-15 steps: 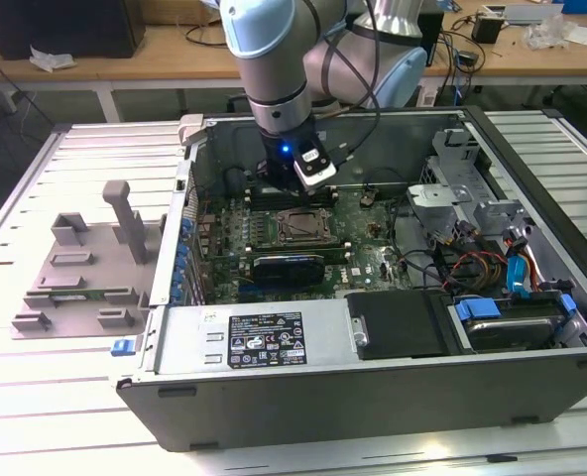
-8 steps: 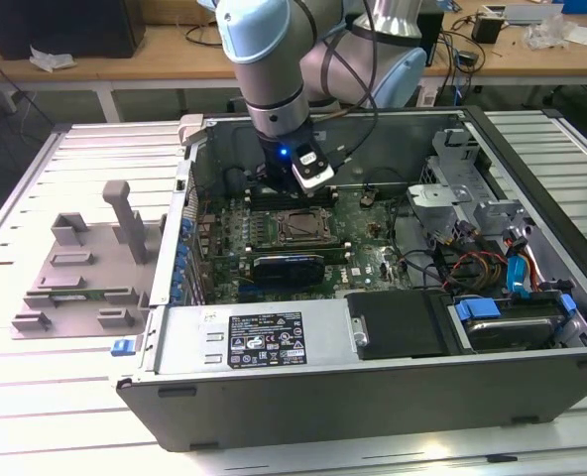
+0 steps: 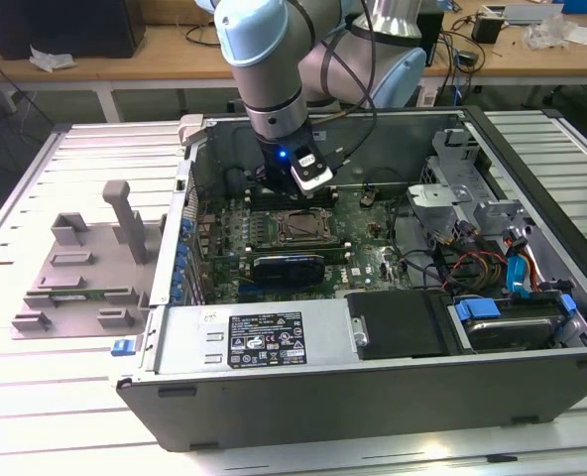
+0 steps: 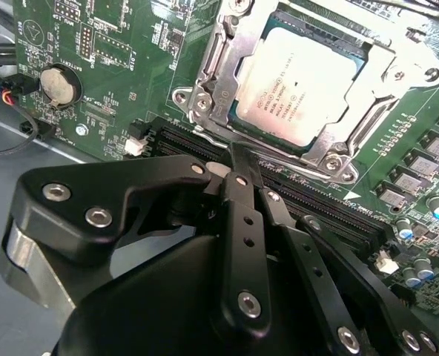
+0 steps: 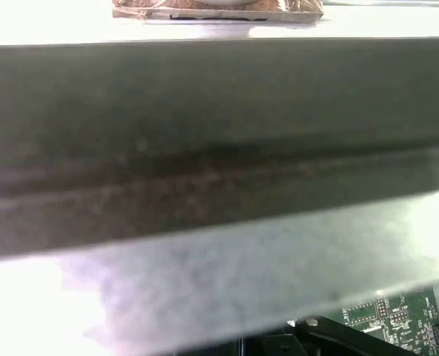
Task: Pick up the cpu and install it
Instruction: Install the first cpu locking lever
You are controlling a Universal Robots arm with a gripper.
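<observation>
The cpu sits flat in its socket on the green motherboard, its silver-grey top facing up and framed by the socket's metal bracket. In the exterior view the socket lies near the middle of the open computer case, at about 6 o'clock from the arm's wrist.

The gripper hangs just short of the cpu, at about 7 o'clock from it in the second wrist view, over the black memory slots. Its black fingers meet at a narrow tip with nothing between them, so the jaws read as closed and empty. In the exterior view the gripper is inside the case, below a small white camera block.

A round coin battery sits on the board at about 9 o'clock from the cpu.

Outside the case, on the slatted metal table, a grey plastic tray with upright blocks stands at about 9 o'clock from the socket, well apart from it.
</observation>
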